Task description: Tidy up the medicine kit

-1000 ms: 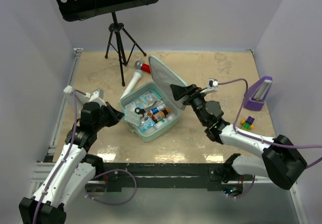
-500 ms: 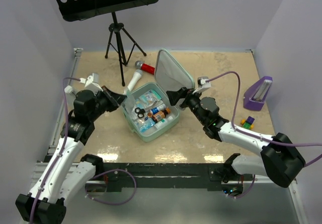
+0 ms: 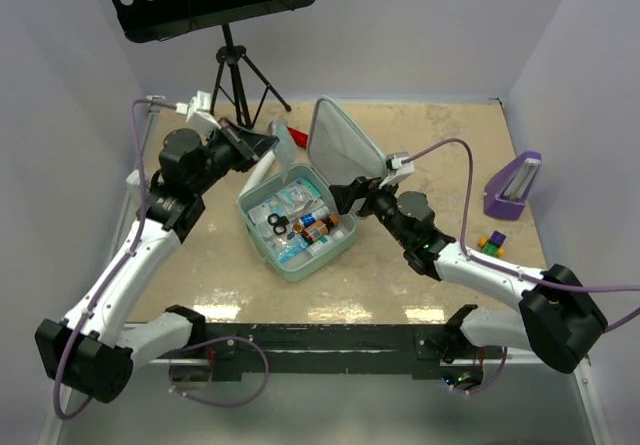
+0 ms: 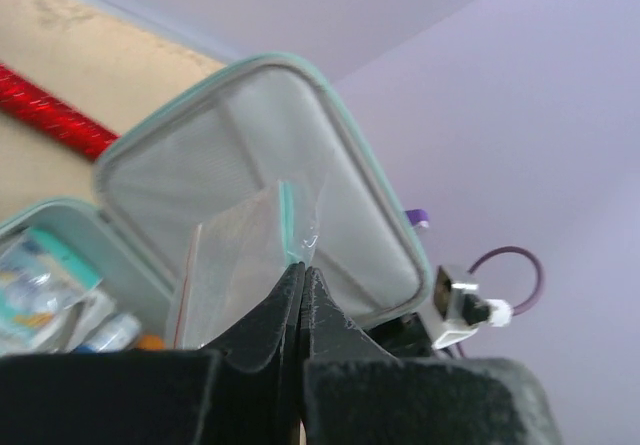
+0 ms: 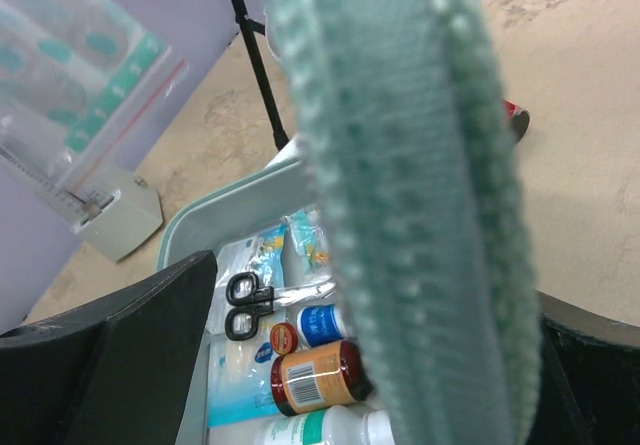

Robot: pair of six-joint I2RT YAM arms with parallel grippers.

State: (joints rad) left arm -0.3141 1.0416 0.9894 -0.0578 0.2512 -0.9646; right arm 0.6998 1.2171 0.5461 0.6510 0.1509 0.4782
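Observation:
The mint-green medicine kit (image 3: 262,233) stands open mid-table, its lid (image 3: 340,143) tilted upright at the back. Inside lie black-handled scissors (image 5: 250,295), a brown bottle (image 5: 315,370), a white bottle and several packets. My left gripper (image 3: 270,143) is shut on a corner of a clear zip bag (image 4: 240,265) and holds it in the air in front of the lid's inner side (image 4: 250,145). The bag also shows in the right wrist view (image 5: 80,85). My right gripper (image 3: 345,193) is open, with the lid's rim (image 5: 400,215) standing between its spread fingers.
A black music stand's tripod (image 3: 235,75) stands at the back left. A red-and-white microphone (image 3: 262,165) lies behind the kit. A purple stand (image 3: 515,185) and small coloured blocks (image 3: 490,243) sit at the right. Walls enclose the table.
My left arm has risen and swung back from the kit's left side, lifting the clear bag up beside the lid. The lid has tipped a little further back as my right gripper moved slightly down.

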